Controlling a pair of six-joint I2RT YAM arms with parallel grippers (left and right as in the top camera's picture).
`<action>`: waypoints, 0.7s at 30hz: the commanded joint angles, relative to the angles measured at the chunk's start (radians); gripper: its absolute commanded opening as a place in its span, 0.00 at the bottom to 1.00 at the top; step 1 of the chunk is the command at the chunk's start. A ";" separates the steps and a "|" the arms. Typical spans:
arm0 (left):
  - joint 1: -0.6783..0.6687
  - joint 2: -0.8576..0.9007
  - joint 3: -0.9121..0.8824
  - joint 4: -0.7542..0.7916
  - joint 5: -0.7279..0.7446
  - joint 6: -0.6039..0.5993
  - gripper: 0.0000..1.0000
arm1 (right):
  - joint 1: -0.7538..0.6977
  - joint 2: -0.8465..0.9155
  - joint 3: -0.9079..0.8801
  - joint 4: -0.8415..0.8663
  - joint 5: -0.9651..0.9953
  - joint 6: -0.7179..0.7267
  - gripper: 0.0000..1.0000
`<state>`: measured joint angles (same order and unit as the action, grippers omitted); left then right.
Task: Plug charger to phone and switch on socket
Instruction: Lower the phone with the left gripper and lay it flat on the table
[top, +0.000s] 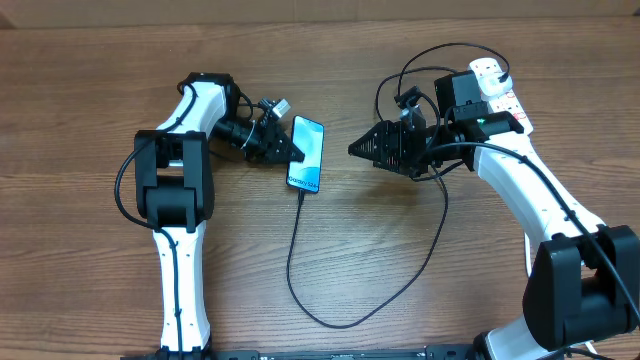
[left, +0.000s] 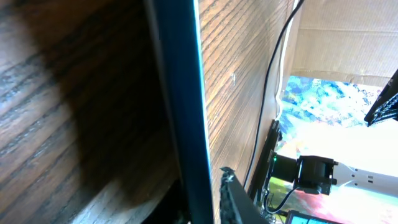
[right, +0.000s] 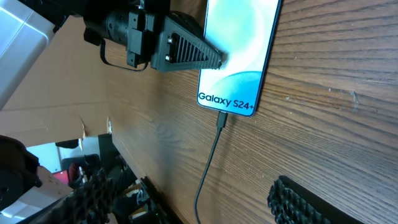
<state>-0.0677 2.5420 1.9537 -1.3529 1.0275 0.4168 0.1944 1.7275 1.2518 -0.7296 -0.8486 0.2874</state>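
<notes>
The phone (top: 307, 153) is held up mid-table, charger (top: 297, 262) plugged at 6 o'clock, left gripper (top: 292, 150) gripping its 9 o'clock edge. The right gripper (top: 356, 150), spread and empty, should be reaching the 1 o'clock socket (top: 497, 78) without snagging the charger.

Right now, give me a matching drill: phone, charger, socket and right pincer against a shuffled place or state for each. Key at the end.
Things:
1. phone
2. charger
3. socket
4. right pincer

Place or state:
A. open, pointing at the phone, not touching it
B. top right in the overhead view
C. screen lit, left pincer at its edge
D. tip in the phone's bottom port

Pairs: 1-C, 2-D, 3-B, 4-A
</notes>
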 joint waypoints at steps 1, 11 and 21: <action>0.003 0.009 0.011 0.002 0.018 -0.007 0.16 | 0.002 0.005 0.012 0.002 0.004 -0.008 0.80; 0.004 0.009 0.011 0.012 -0.065 -0.061 0.34 | 0.002 0.005 0.012 0.002 0.018 -0.008 0.81; 0.004 0.009 0.014 0.023 -0.254 -0.172 0.57 | 0.002 0.005 0.012 0.001 0.019 -0.008 0.81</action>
<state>-0.0677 2.5416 1.9629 -1.3464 0.9401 0.3054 0.1944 1.7275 1.2518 -0.7300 -0.8330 0.2878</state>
